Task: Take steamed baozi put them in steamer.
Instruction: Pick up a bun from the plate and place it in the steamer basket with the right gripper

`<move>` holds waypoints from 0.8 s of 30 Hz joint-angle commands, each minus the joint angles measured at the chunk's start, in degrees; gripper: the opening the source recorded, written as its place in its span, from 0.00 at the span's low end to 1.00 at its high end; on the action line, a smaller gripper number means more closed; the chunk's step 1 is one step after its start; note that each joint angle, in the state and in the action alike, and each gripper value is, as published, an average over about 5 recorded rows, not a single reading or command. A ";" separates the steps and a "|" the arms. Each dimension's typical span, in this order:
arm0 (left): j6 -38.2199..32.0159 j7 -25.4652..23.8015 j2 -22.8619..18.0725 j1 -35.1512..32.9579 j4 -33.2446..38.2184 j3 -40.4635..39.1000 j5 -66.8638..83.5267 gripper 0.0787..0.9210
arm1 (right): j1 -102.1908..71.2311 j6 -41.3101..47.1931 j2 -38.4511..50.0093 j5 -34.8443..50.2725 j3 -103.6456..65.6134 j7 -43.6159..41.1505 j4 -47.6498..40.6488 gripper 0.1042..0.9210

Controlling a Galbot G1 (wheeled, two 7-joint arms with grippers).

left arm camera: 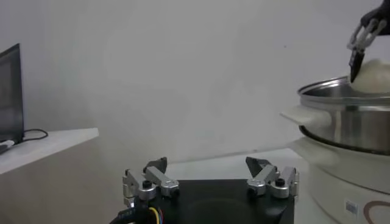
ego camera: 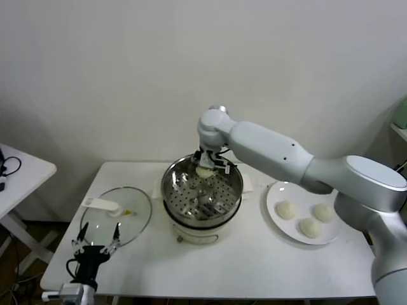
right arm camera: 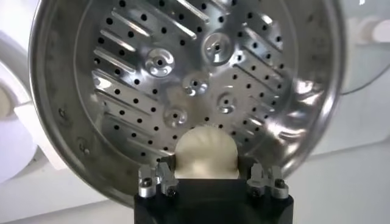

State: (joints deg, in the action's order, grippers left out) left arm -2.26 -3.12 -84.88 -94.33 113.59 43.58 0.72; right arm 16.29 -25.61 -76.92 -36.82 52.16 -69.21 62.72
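Observation:
My right gripper [ego camera: 205, 166] is shut on a cream-white baozi [ego camera: 204, 171] and holds it over the far rim of the steamer [ego camera: 233, 191], a shiny steel pot on a cream base. In the right wrist view the baozi [right arm camera: 205, 153] sits between the fingers above the perforated tray [right arm camera: 183, 79], which holds no buns. Three more baozi [ego camera: 285, 210] [ego camera: 323, 212] [ego camera: 310, 227] lie on a white plate [ego camera: 280, 191] to the right of the steamer. My left gripper [ego camera: 96, 244] is open and empty, parked low at the table's front left. The left wrist view shows the steamer [left arm camera: 347, 125] and the held baozi [left arm camera: 373, 77].
A round glass lid [ego camera: 137, 219] with a white handle [ego camera: 100, 204] lies on the white table to the left of the steamer, just behind my left gripper. A second white table [ego camera: 25, 175] stands at the far left. A wall runs close behind.

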 commanded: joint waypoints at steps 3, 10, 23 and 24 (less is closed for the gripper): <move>-0.10 0.08 -0.09 0.00 -0.56 0.05 0.07 0.88 | -3.02 -0.96 -1.93 -4.12 -0.64 0.15 -3.33 0.68; -0.17 0.11 -0.10 0.07 -0.91 -0.02 0.13 0.88 | -3.64 -1.14 -2.78 -4.25 -0.51 0.34 -4.10 0.68; -0.34 0.16 -0.09 0.07 -1.02 0.27 0.34 0.88 | -1.53 -3.05 -1.68 -3.42 -0.79 0.58 -1.53 0.88; -0.35 0.17 -0.10 0.06 -0.99 0.27 0.35 0.88 | -0.63 -3.23 -1.08 -2.61 -0.62 0.29 -0.42 0.88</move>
State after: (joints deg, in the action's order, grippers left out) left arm -2.55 -2.99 -84.94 -94.25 112.54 43.87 1.02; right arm 13.58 -27.99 -79.01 -40.49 51.54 -68.56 59.87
